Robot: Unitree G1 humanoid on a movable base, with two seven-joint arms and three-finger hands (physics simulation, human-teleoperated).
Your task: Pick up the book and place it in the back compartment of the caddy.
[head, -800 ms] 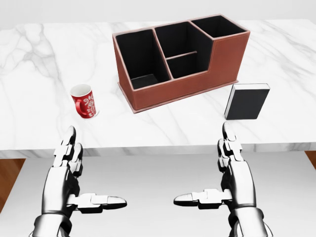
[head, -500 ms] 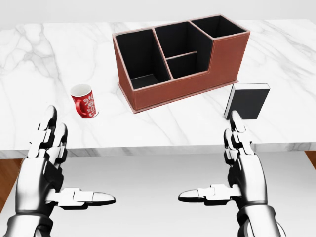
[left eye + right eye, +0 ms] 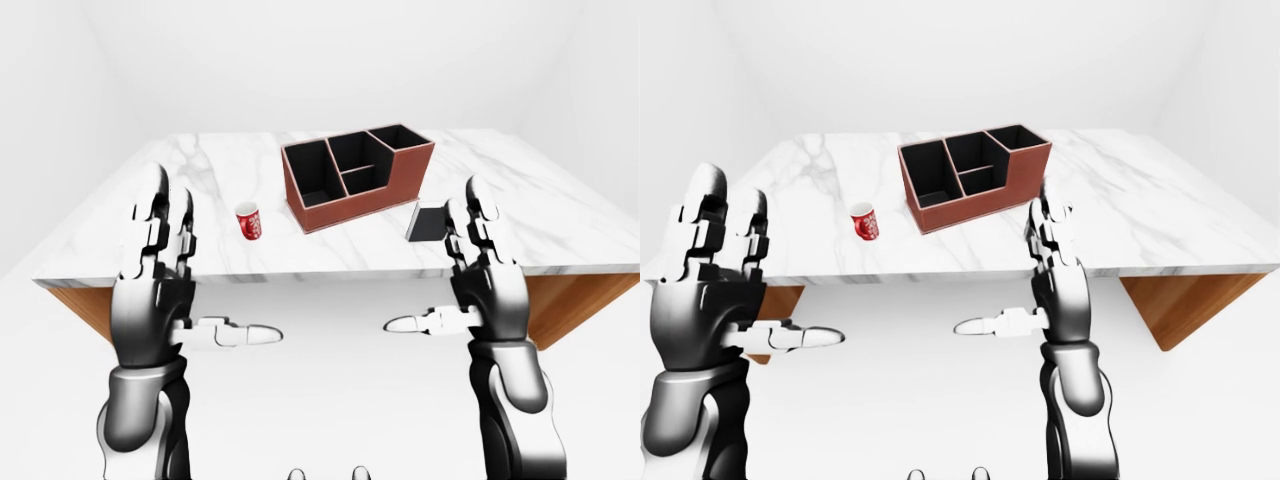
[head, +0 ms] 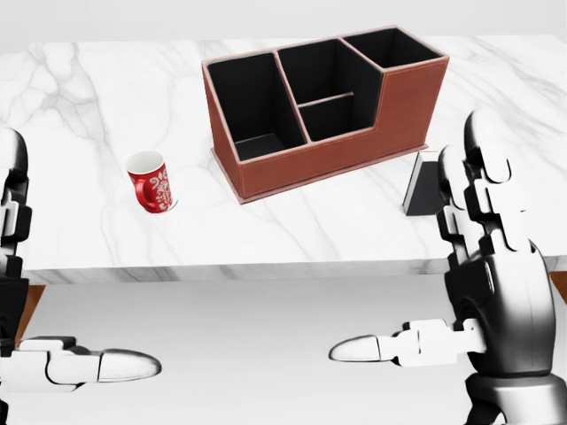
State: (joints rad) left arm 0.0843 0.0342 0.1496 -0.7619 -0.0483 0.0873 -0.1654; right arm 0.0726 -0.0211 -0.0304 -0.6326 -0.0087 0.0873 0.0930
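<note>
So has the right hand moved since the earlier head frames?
Yes. The right hand has risen toward the view's top; its fingertips now overlap the book beside the caddy, which hasn't shifted.

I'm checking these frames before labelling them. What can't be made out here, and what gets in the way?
- Book: head view, the right hand covers most of it; right-eye view, hidden fully.
- Left hand: head view, cut off by the left edge.
- Caddy floors: near walls hide most of them.
- Mug pattern: too small in the eye views.
</note>
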